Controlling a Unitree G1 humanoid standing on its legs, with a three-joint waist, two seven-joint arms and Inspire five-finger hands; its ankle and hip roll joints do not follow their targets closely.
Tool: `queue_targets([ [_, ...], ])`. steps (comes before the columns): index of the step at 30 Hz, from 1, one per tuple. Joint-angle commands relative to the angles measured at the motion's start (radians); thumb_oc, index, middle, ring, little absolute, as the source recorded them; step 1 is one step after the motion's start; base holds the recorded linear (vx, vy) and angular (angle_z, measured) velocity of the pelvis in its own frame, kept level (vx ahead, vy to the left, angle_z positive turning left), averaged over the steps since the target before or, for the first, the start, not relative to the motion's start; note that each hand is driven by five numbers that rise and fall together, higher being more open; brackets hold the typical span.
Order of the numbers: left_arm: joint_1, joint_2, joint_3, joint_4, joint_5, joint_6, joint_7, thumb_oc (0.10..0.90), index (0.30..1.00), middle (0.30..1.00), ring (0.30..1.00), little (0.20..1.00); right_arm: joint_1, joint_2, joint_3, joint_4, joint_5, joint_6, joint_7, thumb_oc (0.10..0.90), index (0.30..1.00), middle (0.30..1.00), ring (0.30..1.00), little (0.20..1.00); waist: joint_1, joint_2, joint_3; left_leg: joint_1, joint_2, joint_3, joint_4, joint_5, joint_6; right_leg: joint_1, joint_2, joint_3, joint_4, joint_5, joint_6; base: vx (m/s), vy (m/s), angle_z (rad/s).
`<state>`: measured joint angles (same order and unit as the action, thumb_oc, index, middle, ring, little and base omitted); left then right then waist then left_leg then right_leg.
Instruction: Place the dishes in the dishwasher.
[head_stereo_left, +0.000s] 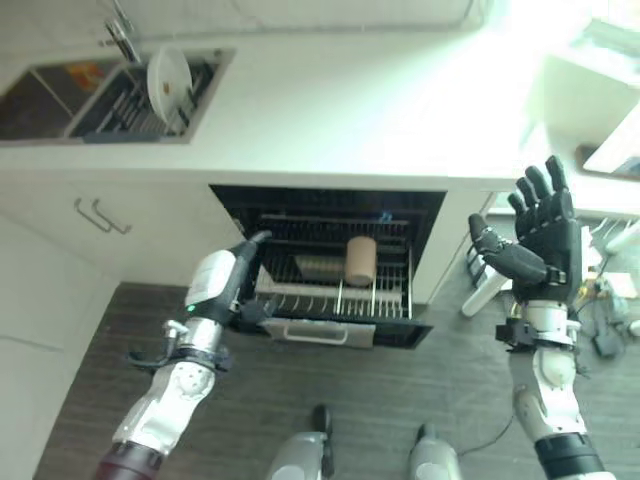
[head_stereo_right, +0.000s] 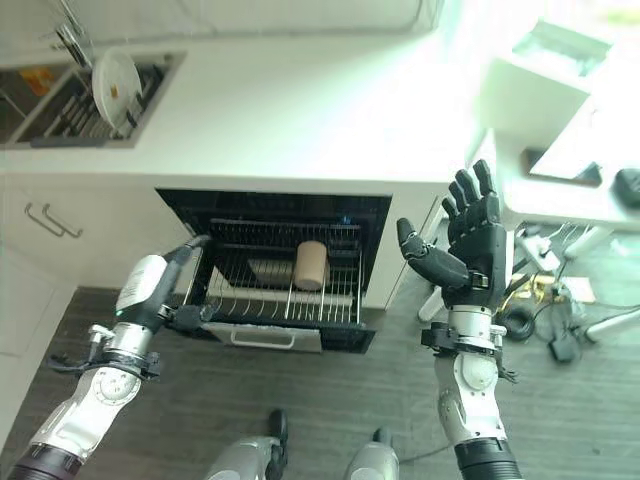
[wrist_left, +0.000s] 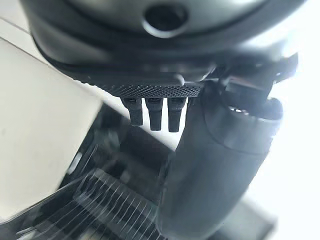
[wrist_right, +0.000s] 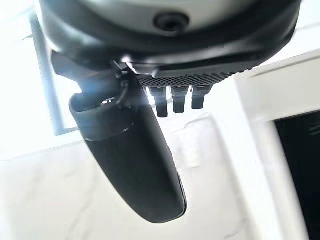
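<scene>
1. White kitchen fittings are filling the upper half of the left eye view: a pale table (head_stereo_left: 350, 110) is running across the frame, with a sink (head_stereo_left: 60, 100) set into it at the upper left.
2. One white plate (head_stereo_left: 168, 82) is standing on edge in a dark drying rack (head_stereo_left: 130, 108) in the sink's right basin, just right of the tap (head_stereo_left: 122, 38).
3. Below the table, at frame centre, the dishwasher (head_stereo_left: 330, 265) is standing open with its wire rack (head_stereo_left: 335, 295) pulled forward; a tan cup (head_stereo_left: 360, 260) is sitting in it beside a grey dish (head_stereo_left: 318, 266).
4. At lower left, the left hand (head_stereo_left: 232, 282) is reaching to the left front corner of that rack. Its fingers are looking straight in its wrist view, holding nothing as far as I can judge, though I cannot tell whether they are touching the wire.
5. On the right of the frame, the right hand (head_stereo_left: 538, 240) is hovering spread wide, well apart from everything, holding nothing.
6. I am judging the plate to be stiff, glazed, probably slick and breakable, moderately light; pinching its upper rim with thumb against fingers looks the safest hold.
7. The tap beside the plate and the drying rack's tines are looking likely to hinder a lift. The cup and dish are occupying the middle of the rack, so slots to either side seem freer. White cupboard handles (head_stereo_left: 100, 215) are lying left of the dishwasher.
</scene>
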<state>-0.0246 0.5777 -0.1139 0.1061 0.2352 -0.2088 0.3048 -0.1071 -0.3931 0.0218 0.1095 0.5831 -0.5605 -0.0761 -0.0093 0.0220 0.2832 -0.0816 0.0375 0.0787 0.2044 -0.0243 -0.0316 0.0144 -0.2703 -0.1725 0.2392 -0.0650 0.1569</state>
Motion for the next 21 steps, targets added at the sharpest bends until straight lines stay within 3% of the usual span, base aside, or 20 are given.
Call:
queue_targets([
  [1,-0.02,-0.041,0.057,-0.07,-0.317,-0.207,-0.058,0.8,0.9,0.9,0.9,0.9,0.015,0.01,-0.033,-0.099,0.102,0.031,0.153,0.8,0.9,0.9,0.9,0.9,0.023,0.011,-0.08,0.083,0.052,0.019,0.096,-0.238,0.013,-0.026,0.007,0.004,0.061,-0.13,0.005,0.04,0.121,-0.05],
  [6,-0.006,-0.105,0.079,-0.119,-0.532,-0.222,-0.232,0.8,0.9,0.9,0.9,0.9,0.063,0.046,-0.04,-0.098,0.027,0.073,0.13,0.8,0.9,0.9,0.9,0.9,0.005,-0.011,-0.099,0.099,0.014,0.006,0.096,-0.256,0.044,-0.017,0.014,0.042,0.061,-0.116,0.011,0.03,0.132,-0.09],
  [10,-0.005,-0.119,0.075,-0.156,-0.602,-0.194,-0.295,0.8,0.9,0.9,0.9,0.9,0.1,0.059,-0.047,-0.076,0.017,0.091,0.149,0.8,0.9,0.9,0.9,0.9,-0.013,-0.025,-0.102,0.111,-0.016,0.012,0.096,-0.275,0.068,-0.037,0.006,0.075,0.061,-0.088,0.033,0.0,0.102,-0.15],
  [14,0.009,-0.119,0.082,-0.167,-0.584,-0.201,-0.297,0.8,0.9,0.9,0.9,0.9,0.101,0.071,-0.031,-0.049,0.017,0.107,0.187,0.8,0.9,0.9,0.9,0.9,0.001,-0.021,-0.103,0.11,-0.005,0.045,0.096,-0.269,0.069,-0.018,0.018,-0.005,0.061,-0.083,0.028,-0.08,0.011,-0.4],
  [15,0.012,-0.12,0.083,-0.173,-0.588,-0.194,-0.32,0.8,0.9,0.9,0.9,0.9,0.097,0.062,-0.003,-0.036,-0.005,0.103,0.181,0.8,0.9,0.9,0.9,0.9,0.011,-0.014,-0.097,0.102,0.005,0.063,0.096,-0.259,0.071,-0.014,0.035,-0.054,0.061,-0.08,0.01,-0.12,-0.06,-0.69],
  [17,0.003,-0.108,0.071,-0.172,-0.581,-0.181,-0.318,0.8,0.9,0.9,0.9,0.9,0.097,0.053,0.005,-0.023,0.004,0.096,0.181,0.8,0.9,0.9,0.9,0.9,0.008,-0.018,-0.09,0.097,0.006,0.065,0.096,-0.255,0.075,-0.022,0.042,-0.044,0.061,-0.087,0.002,-0.08,-0.078,-0.49],
  [18,0.087,-0.176,0.08,-0.106,-0.651,-0.169,-0.178,0.8,0.9,0.9,0.9,0.9,0.003,0.001,0.079,-0.054,0.082,0.164,0.289,0.8,0.9,0.9,0.9,0.9,0.072,0.006,-0.034,0.031,-0.101,-0.105,0.096,-0.188,0.074,-0.071,0.185,0.05,0.061,-0.111,-0.083,0.02,-0.053,-0.09],
  [21,0.085,-0.18,0.098,-0.098,-0.61,-0.156,-0.152,0.8,0.9,0.9,0.9,0.9,0.03,0.004,0.064,-0.079,0.132,0.169,0.372,0.8,0.9,0.9,0.9,0.9,0.071,-0.002,-0.042,0.03,-0.1,-0.095,0.096,-0.187,0.074,-0.063,0.19,0.042,0.061,-0.12,-0.088,0.05,-0.036,-0.24],
])
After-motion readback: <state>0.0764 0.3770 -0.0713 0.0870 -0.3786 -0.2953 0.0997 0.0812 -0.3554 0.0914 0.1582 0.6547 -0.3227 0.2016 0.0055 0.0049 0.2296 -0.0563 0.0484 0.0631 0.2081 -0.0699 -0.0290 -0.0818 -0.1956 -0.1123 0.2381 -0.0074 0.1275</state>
